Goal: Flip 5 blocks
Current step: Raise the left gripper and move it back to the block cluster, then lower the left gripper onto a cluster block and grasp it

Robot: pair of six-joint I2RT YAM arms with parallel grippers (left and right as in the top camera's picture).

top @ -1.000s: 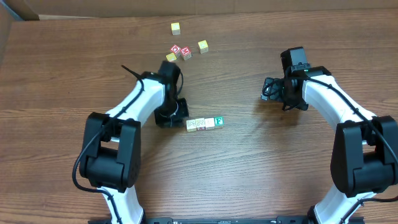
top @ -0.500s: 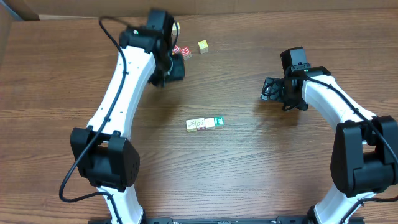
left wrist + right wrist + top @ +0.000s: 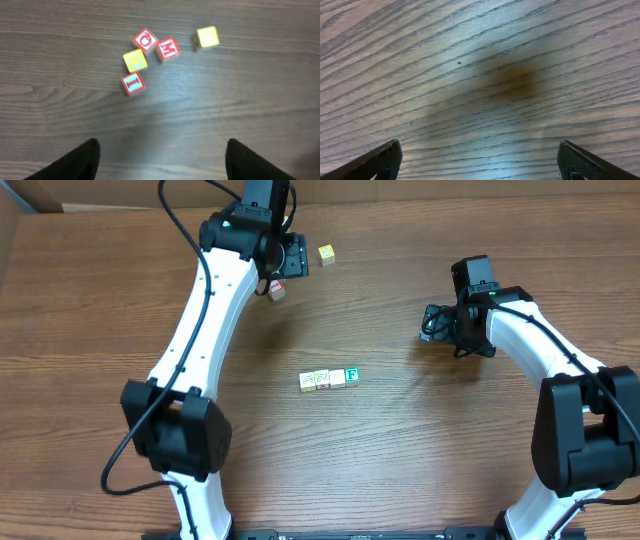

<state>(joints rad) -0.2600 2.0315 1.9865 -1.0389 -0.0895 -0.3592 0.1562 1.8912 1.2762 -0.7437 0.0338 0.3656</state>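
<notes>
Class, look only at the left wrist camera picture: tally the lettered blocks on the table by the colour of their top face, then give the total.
Red-faced blocks: 3
Yellow blocks: 2
Total: 5

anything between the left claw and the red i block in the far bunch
Nothing visible. The red I block is the nearest of the bunch to the open left claw, with nothing lying between them. The yellow K block sits just beyond it.
</notes>
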